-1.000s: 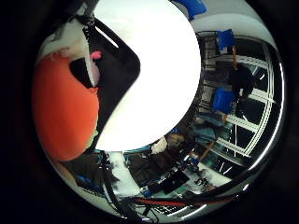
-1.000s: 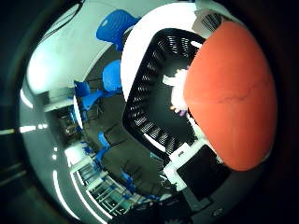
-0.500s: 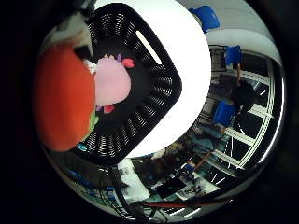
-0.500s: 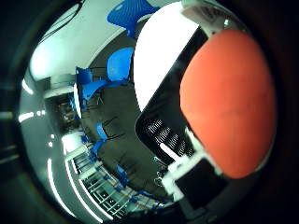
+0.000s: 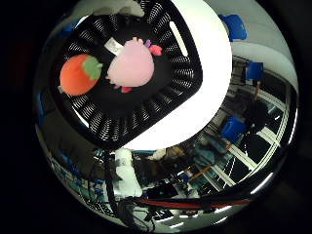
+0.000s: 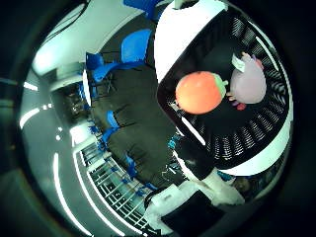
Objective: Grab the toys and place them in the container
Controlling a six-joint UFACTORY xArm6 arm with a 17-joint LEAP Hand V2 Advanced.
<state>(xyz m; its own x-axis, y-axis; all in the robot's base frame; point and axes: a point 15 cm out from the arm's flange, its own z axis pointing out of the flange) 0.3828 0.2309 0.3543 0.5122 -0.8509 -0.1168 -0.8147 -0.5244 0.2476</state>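
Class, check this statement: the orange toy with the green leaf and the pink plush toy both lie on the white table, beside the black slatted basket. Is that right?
Not quite. Both toys lie inside the black slatted basket, not beside it. The little finger side palm view shows the orange toy and the pink plush toy on the basket's floor; the basket itself stands on the white table.

Strong light washes the white surface [image 5: 214, 73] to a flat glare, while the black basket [image 5: 146, 117] stays dark. Both views bend hard at their round rims, ringed in black. Ceiling strips streak across the curved edges, and the room behind looks dim and soft.
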